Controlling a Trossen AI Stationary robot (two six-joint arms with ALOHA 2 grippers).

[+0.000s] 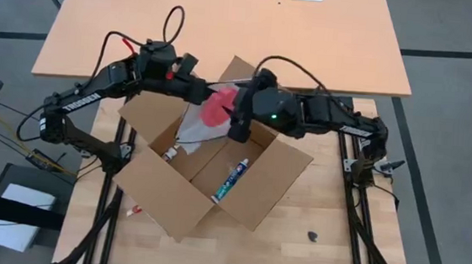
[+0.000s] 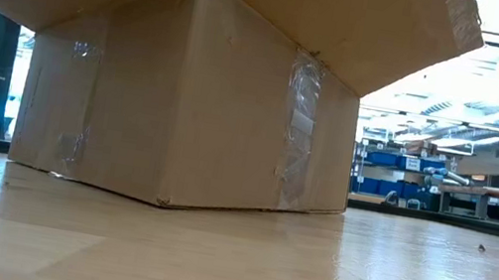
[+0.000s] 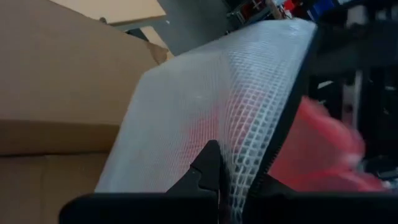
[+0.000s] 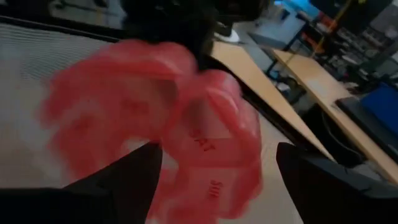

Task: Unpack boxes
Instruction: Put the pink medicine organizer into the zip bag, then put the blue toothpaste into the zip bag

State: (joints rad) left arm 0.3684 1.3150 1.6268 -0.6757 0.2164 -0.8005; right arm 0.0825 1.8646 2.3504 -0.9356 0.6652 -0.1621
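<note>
1. The box (image 1: 207, 176) is sitting open on the wooden table (image 1: 329, 232), with all four flaps spread outward, so the arms are able to reach inside from above.
2. The left gripper (image 1: 196, 87) is hanging over the far corner of the box and is pinching the edge of a mesh bag (image 3: 205, 118); I think it is lifting the bag out.
3. The right gripper (image 1: 238, 130) is working above the middle of the box, with its fingers spread around a red pill organizer (image 4: 186, 124), probably in order to take it.
4. A tube (image 1: 232, 180) is lying on the bottom of the box, waiting to be unpacked.
5. A small red thing (image 1: 135, 209) is lying on the table just beside the box.
</note>
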